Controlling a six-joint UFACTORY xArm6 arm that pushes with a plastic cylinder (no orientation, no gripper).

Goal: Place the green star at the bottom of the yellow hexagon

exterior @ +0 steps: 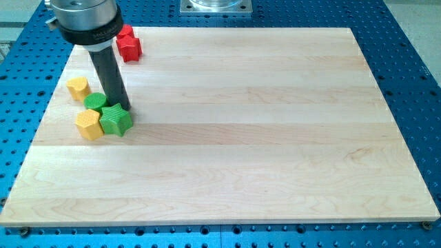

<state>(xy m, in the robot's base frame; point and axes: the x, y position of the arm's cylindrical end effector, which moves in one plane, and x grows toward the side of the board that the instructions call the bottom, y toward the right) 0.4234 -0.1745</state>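
Note:
The green star (116,120) lies near the board's left side, touching the right side of a yellow hexagon (89,124). My tip (125,108) is down at the star's upper right edge, touching or nearly touching it. A green round block (95,102) sits just above the star and hexagon, partly hidden by the rod. A second yellow block (78,88) lies further up and left.
A red block (128,47) sits near the board's top left, with a second red piece (125,31) just above it, partly behind the arm's dark collar (84,24). The wooden board (275,138) rests on a blue perforated table.

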